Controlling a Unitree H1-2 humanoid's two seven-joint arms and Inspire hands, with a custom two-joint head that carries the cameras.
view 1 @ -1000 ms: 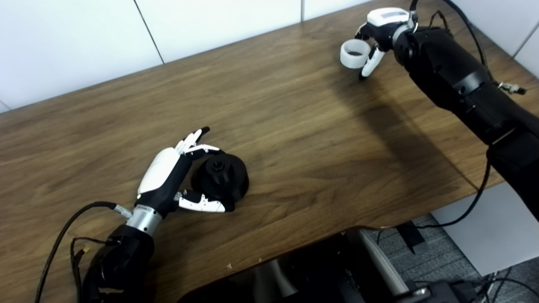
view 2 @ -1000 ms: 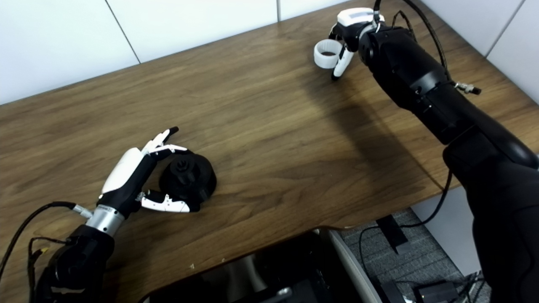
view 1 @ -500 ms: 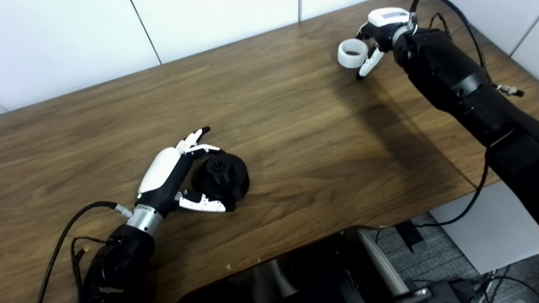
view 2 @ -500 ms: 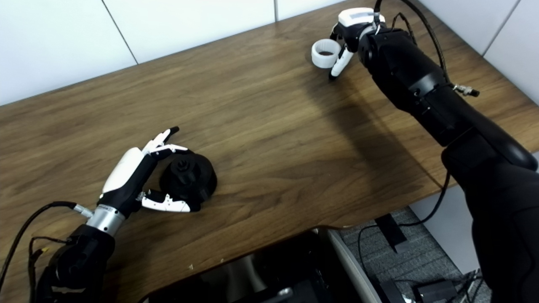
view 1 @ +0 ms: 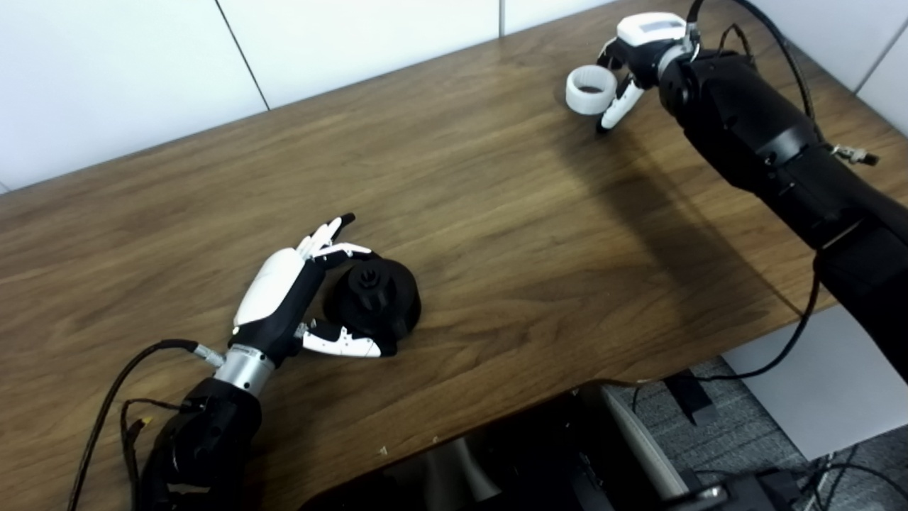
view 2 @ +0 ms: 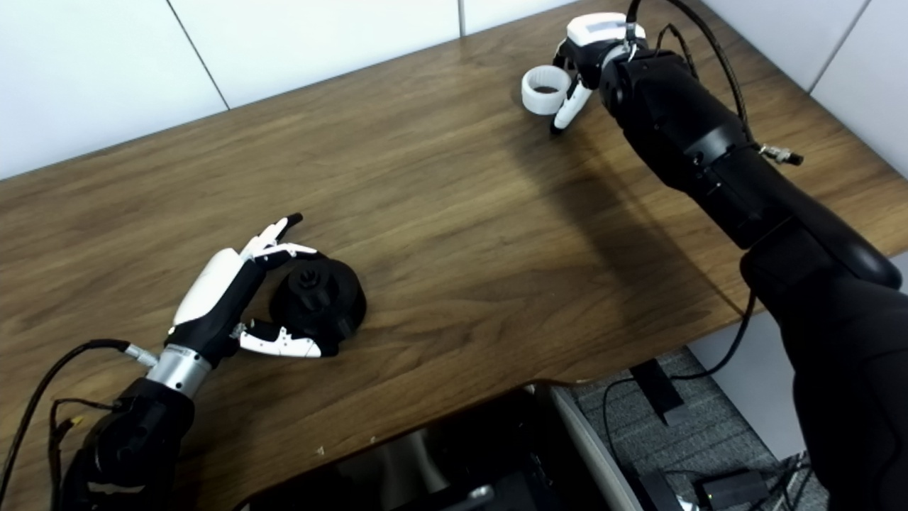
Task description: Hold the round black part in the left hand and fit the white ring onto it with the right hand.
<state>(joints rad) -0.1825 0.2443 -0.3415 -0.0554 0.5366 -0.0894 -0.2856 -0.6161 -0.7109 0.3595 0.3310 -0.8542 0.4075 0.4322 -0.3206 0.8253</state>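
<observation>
The round black part [view 1: 372, 298] lies on the wooden table [view 1: 496, 213] at the front left, its hub facing up. My left hand [view 1: 284, 298] cups it from the left. Its fingers stretch past the part's far side, its thumb lies along the near side, and it looks open. At the far right back corner my right hand [view 1: 635, 46] pinches the white ring [view 1: 591, 89] between thumb and fingers. The ring's opening faces up, just above or on the tabletop; I cannot tell which.
The table's front edge curves around a dark chair or screen [view 1: 511, 454] at the bottom. Its right edge meets a wall beyond my right arm. Cables [view 1: 106, 404] trail from my left wrist. A white panelled wall [view 1: 142, 64] closes the back.
The camera has shifted slightly, so the picture slides left. The ring in my right hand has kept about the same tilt and height. My left hand and the black part have stayed put.
</observation>
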